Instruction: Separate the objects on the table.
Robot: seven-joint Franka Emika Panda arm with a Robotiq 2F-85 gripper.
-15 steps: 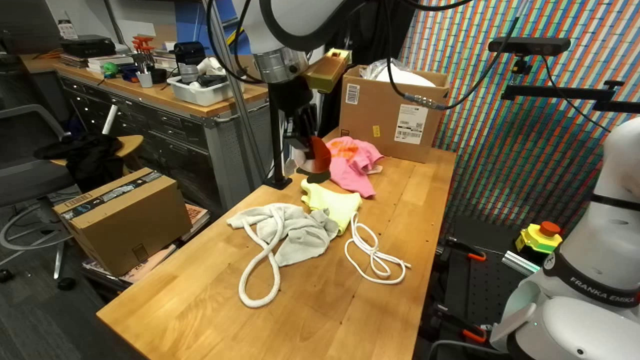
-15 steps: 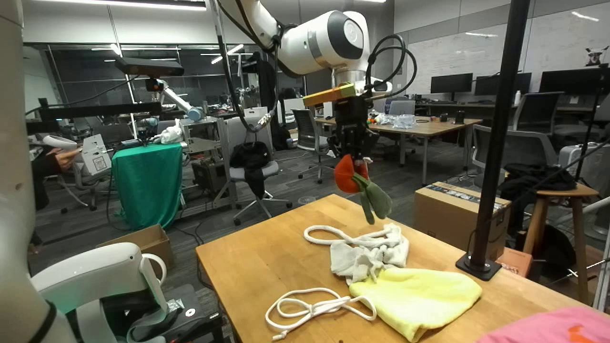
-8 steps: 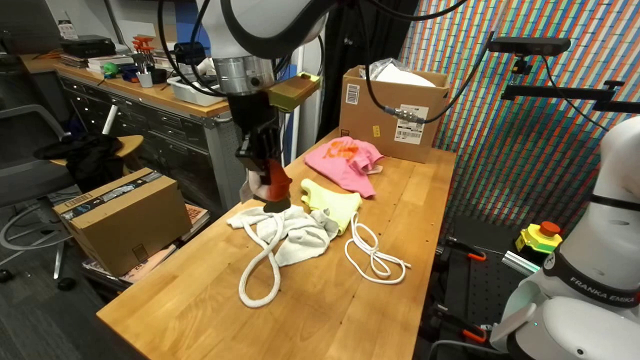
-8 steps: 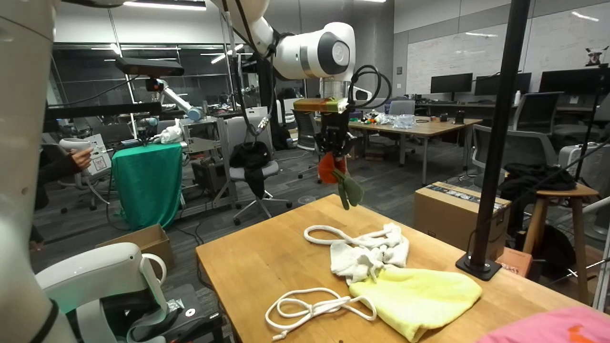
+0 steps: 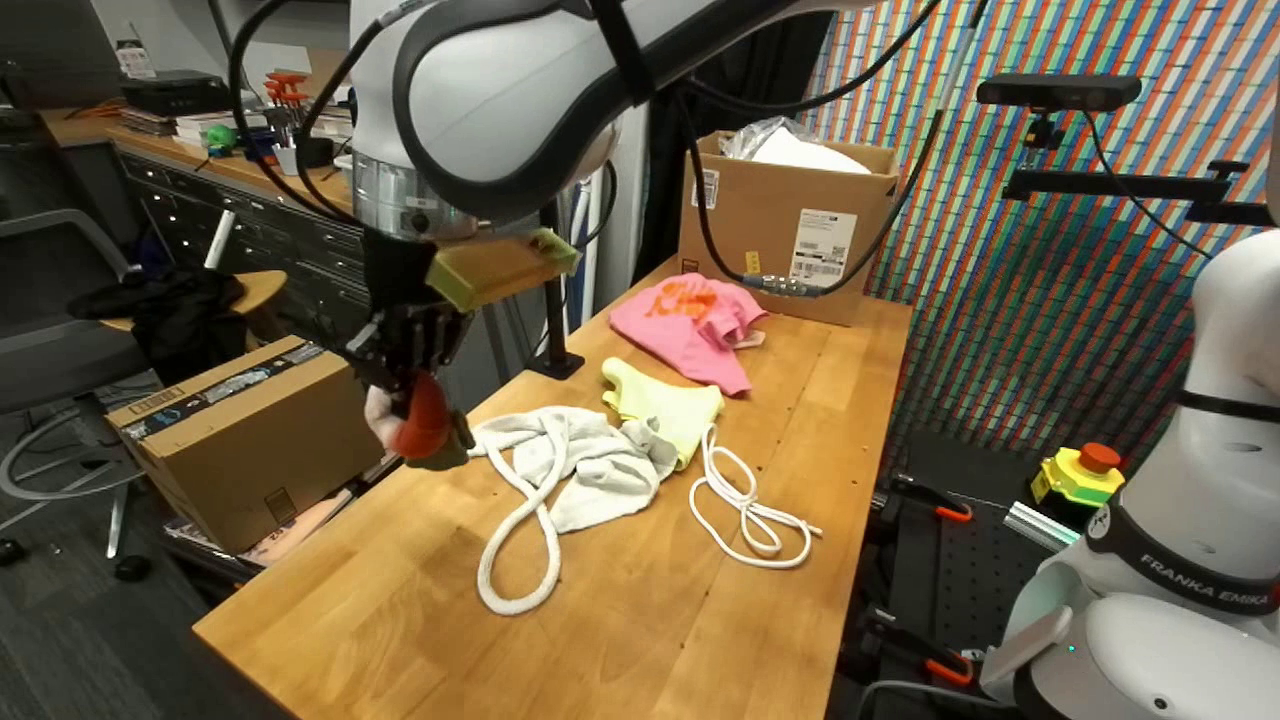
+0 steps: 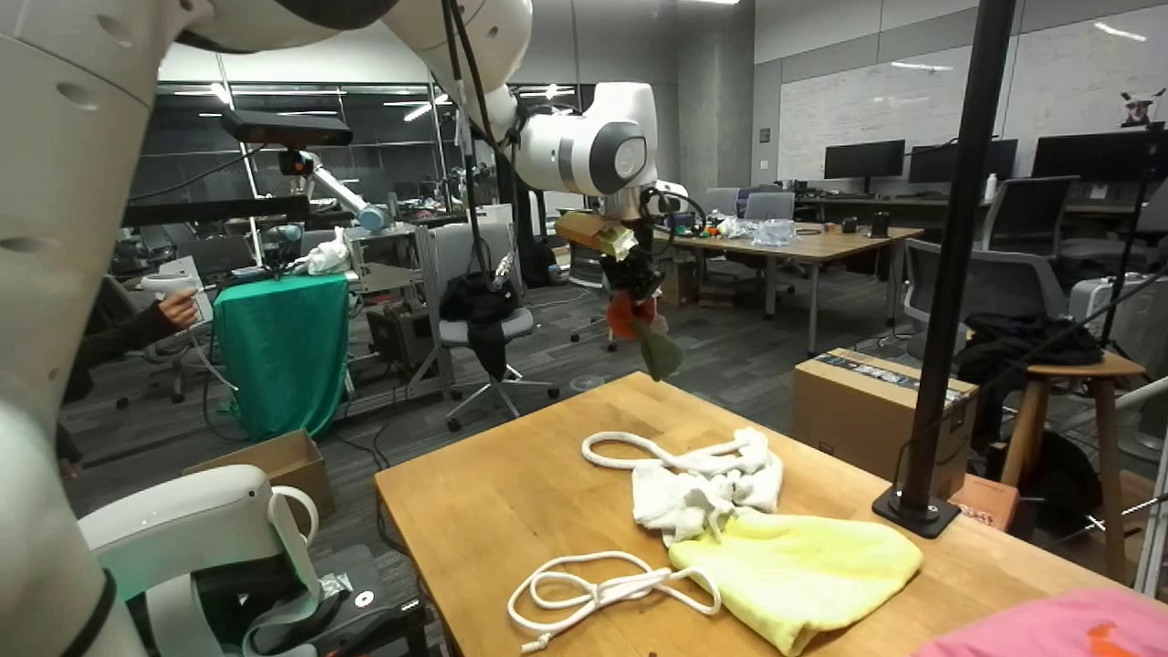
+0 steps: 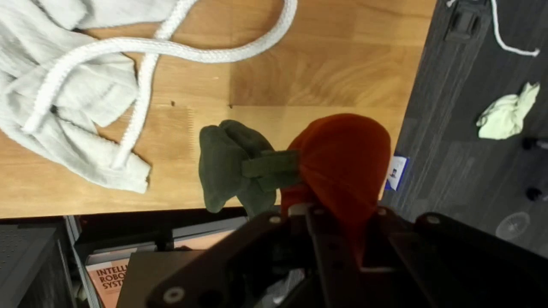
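An orange-and-green plush [image 5: 424, 420] hangs from my gripper [image 5: 408, 375], which is shut on its orange body. In the wrist view the plush [image 7: 349, 154] bulges past the fingers, its green leaves over the long edge of the table [image 7: 376, 85]. On the wood lies a white rag [image 5: 610, 475] with a thick white rope loop [image 5: 513, 606] partly over it. The pale yellow cloth [image 5: 665, 402] touches the rag. A thinner tied white rope [image 6: 595, 596] lies beside them. Farther back is the pink cloth [image 5: 690, 320], with a small pale piece [image 5: 750, 340] at its edge.
A cardboard box [image 5: 780, 230] stands at the table's far end. A black post [image 6: 940, 274] rises from the table edge. Below that side sits a taped box [image 5: 260, 440]. A pale cloth [image 7: 505, 113] and a white cord [image 7: 503, 40] lie on the floor.
My gripper has carried the plush from near the pink and yellow cloths, past the rag, towards the table's other end, and now tilts. The cloths and ropes have not moved.
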